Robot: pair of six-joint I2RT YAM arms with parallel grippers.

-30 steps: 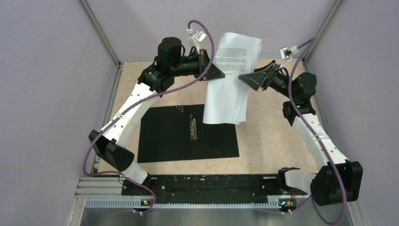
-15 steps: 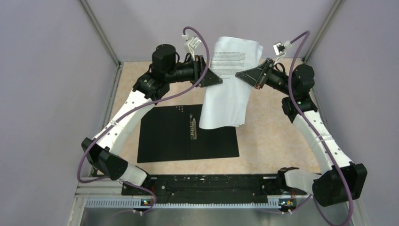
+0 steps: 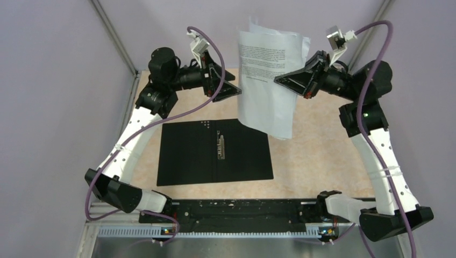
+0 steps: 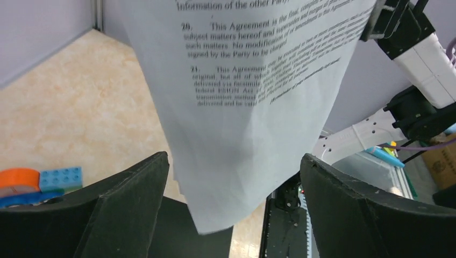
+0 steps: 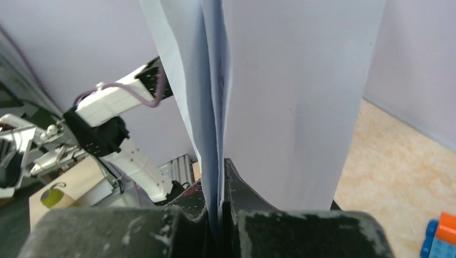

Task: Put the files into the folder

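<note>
Folder (image 3: 215, 152): lies open flat on tabletop (image 3: 317, 156), black inside up, metal clip strip (image 3: 220, 146) along centre fold. Files not yet in it.
Files (image 3: 271, 80): we log them aloft, hanging upright over folder's 1 o'clock corner, printed side toward left arm.
Right gripper (image 3: 277, 80): fingers (image 5: 239, 196) clamped on sheets' edge.
Left gripper (image 3: 235, 90): fingers (image 4: 123, 212) spread apart, sheets ahead of gap; contact we cannot tell.
Blue-and-orange blocks (image 4: 40, 183): on tabletop, 8 o'clock in left wrist view.

Blue-and-orange blocks (image 4: 54, 180) on beige tabletop (image 4: 80, 107).
</note>
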